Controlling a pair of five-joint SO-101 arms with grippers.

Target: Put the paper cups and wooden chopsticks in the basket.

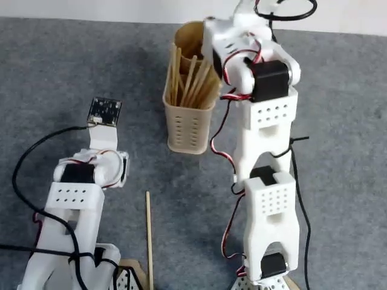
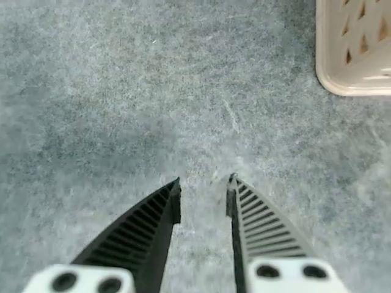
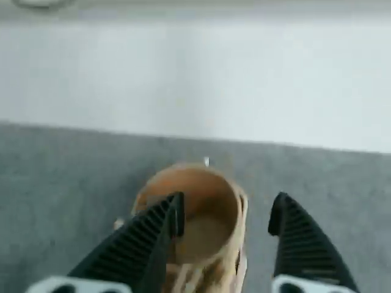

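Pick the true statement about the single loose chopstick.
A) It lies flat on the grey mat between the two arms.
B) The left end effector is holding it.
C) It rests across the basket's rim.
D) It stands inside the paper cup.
A: the loose chopstick lies flat on the grey mat, between the left arm and the right arm, apart from the basket.

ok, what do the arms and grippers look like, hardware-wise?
The left arm and right arm are white printed shells with hole grids, black servos, and red and black cables. The left gripper and right gripper have black ribbed, pointed fingers on white bases.
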